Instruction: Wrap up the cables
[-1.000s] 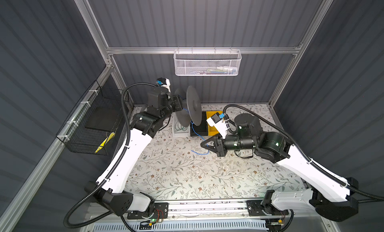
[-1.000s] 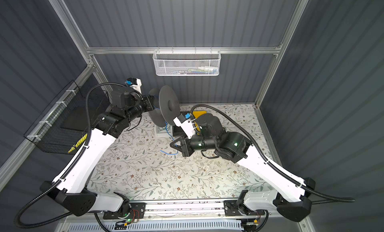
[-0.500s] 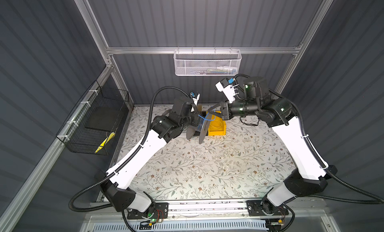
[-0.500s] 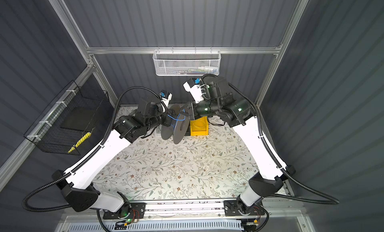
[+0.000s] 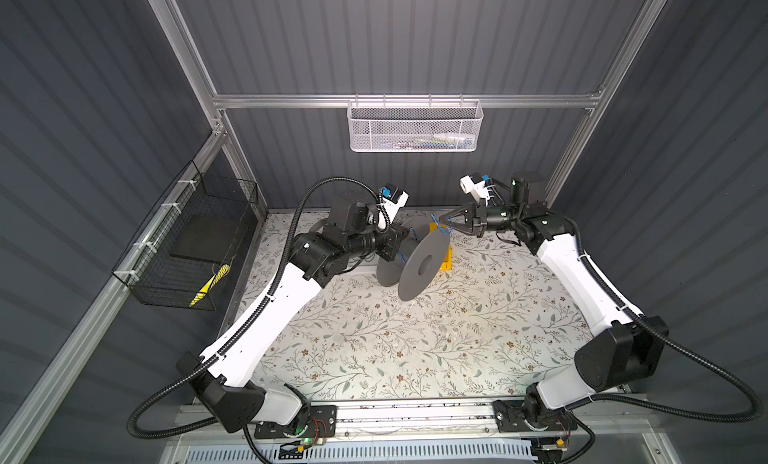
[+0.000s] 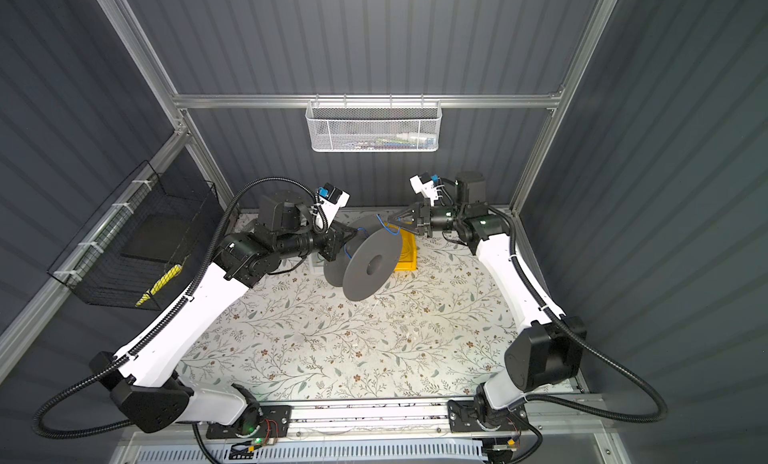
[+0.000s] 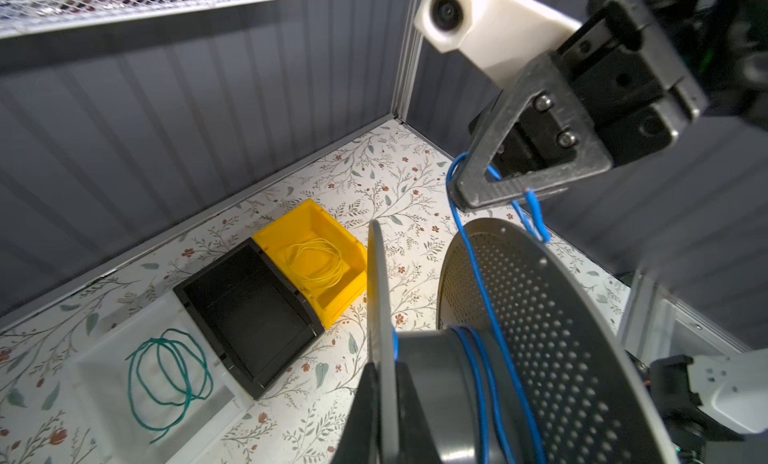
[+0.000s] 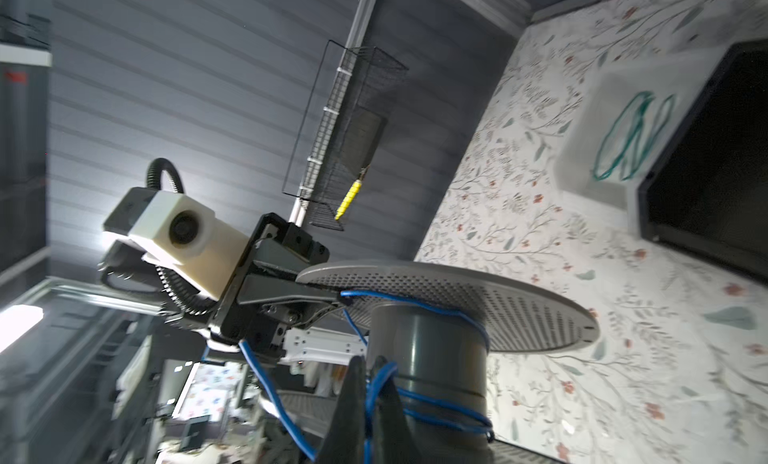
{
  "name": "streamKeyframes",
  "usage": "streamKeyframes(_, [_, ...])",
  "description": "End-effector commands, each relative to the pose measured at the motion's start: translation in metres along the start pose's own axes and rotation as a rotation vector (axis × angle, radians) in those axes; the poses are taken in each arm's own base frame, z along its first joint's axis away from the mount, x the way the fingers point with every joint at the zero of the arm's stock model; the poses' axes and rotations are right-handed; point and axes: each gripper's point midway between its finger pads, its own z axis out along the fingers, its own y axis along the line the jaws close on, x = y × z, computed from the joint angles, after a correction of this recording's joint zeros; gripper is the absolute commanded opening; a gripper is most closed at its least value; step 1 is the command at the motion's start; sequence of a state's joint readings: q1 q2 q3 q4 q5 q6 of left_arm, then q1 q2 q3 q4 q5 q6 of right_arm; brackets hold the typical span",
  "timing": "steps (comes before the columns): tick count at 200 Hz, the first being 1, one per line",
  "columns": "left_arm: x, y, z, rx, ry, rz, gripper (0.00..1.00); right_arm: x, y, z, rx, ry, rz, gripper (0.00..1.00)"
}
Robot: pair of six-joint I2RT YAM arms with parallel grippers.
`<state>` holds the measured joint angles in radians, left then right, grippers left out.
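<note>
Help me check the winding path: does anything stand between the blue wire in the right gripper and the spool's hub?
Nothing visible does. From the right gripper the blue wire runs freely between the flanges of the spool to its hub, where turns already lie.

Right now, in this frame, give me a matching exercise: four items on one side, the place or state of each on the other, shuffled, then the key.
Things:
1. blue wire
2. green wire
3. yellow wire
4. black bin

Places or states:
A. looks empty
B. coiled in the yellow bin
C. partly wound round the spool
D. coiled in the white tray

Pairs: 1-C, 2-D, 3-B, 4-A.
</note>
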<state>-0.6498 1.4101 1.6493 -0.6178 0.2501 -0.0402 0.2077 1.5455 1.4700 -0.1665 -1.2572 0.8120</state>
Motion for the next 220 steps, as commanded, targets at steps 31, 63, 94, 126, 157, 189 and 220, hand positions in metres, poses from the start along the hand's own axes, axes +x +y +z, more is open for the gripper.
streamKeyframes(31, [-0.033, -0.032, -0.071, 0.31, -0.128, -0.103, 0.0, 0.003, 0.01, -0.027, -0.144, -0.06, -0.234, 0.0])
streamKeyframes(63, [-0.029, -0.033, -0.059, 0.359, -0.084, -0.128, 0.0, 0.014, 0.015, -0.028, -0.151, -0.059, -0.259, 0.0])
streamKeyframes(94, [-0.029, -0.028, -0.056, 0.328, -0.083, -0.124, 0.0, 0.015, 0.026, -0.03, -0.155, -0.061, -0.279, 0.14])
streamKeyframes(126, [-0.031, -0.022, -0.056, 0.294, -0.081, -0.122, 0.0, 0.024, 0.028, -0.029, -0.162, -0.04, -0.272, 0.17])
streamKeyframes(157, [-0.032, -0.021, -0.055, 0.284, -0.077, -0.115, 0.0, 0.034, 0.029, -0.028, -0.16, -0.032, -0.28, 0.19])
streamKeyframes(189, [-0.027, -0.011, -0.049, 0.23, -0.05, -0.127, 0.0, 0.033, 0.034, -0.03, -0.132, -0.055, -0.295, 0.2])
streamKeyframes(220, [-0.019, 0.018, -0.043, 0.061, -0.013, -0.168, 0.0, 0.036, 0.042, -0.036, 0.008, -0.112, -0.36, 0.28])
